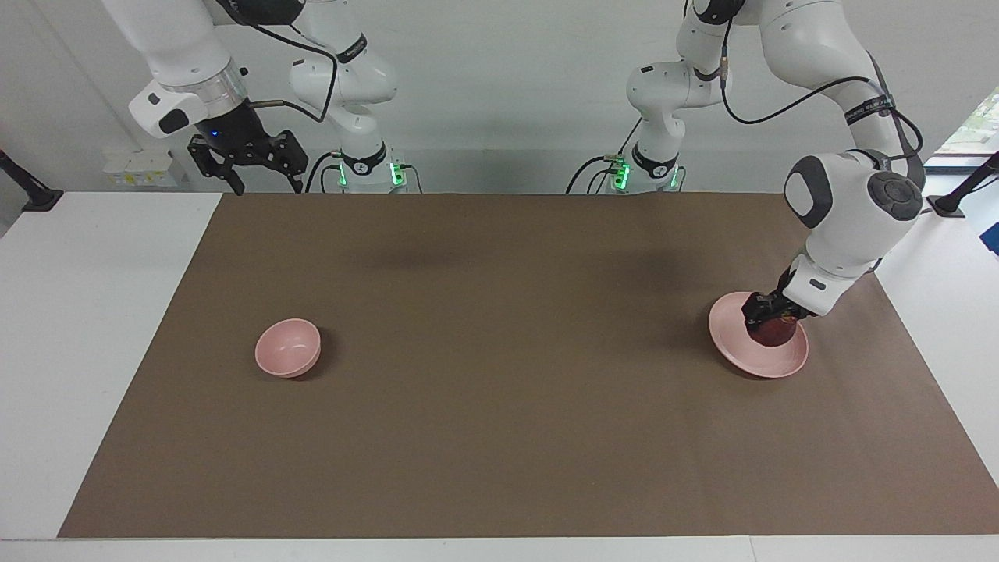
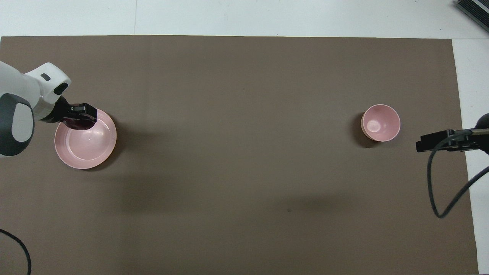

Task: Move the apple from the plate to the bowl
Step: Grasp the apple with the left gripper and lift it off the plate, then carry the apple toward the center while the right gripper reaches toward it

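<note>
The dark red apple is at the pale pink plate, toward the left arm's end of the table. My left gripper points straight down over it, with its fingers shut around the apple. In the overhead view the apple shows under the left gripper, over the plate. I cannot tell whether the apple rests on the plate or is just off it. The small deep pink bowl stands empty toward the right arm's end. My right gripper waits open, raised near its base.
A brown mat covers most of the white table. The right arm's black cable hangs over the mat's edge. Nothing else stands between the plate and the bowl.
</note>
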Controlling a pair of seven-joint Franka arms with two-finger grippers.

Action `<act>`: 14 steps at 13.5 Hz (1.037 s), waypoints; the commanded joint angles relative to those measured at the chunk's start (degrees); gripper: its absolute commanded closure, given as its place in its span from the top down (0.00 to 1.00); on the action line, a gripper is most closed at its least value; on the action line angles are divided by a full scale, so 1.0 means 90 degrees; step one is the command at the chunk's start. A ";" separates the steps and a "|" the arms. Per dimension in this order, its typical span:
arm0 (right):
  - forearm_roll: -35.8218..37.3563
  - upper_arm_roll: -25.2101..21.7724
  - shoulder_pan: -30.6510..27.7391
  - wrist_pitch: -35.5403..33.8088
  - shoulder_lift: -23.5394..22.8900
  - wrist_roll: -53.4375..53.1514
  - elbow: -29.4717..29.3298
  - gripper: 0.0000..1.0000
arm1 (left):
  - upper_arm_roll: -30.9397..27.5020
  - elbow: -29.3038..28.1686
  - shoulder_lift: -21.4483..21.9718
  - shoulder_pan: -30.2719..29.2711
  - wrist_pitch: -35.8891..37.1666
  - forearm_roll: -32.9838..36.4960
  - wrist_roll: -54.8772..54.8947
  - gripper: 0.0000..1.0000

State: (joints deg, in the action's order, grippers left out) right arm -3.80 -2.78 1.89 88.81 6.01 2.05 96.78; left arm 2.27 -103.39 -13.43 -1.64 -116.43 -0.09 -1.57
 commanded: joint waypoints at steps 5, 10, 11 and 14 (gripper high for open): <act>-0.1675 0.0015 -0.0103 0.0687 0.0094 0.0690 0.0798 1.00 | -0.0047 0.0258 -0.0060 0.1246 0.0184 -0.0885 -0.1455 0.00; -0.2886 0.0025 -0.0025 0.1196 0.0123 0.1481 0.1473 1.00 | -0.0037 0.0277 -0.0060 0.1520 0.0649 -0.1328 -0.2053 0.00; -0.3062 0.0025 0.0033 0.1186 0.0133 0.1520 0.1503 1.00 | -0.0028 0.0287 -0.0041 0.1511 0.0903 -0.1328 -0.2024 0.00; -0.3843 0.0025 0.0228 0.1157 0.0259 0.1433 0.1678 1.00 | -0.0018 0.0287 -0.0002 0.1452 0.1490 -0.2066 -0.1994 0.00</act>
State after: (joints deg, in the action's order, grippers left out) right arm -34.44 -2.63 2.87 98.10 6.05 13.99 108.94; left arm 2.84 -102.09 -13.63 11.09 -107.08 -14.33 -19.32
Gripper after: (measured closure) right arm 0.000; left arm 0.247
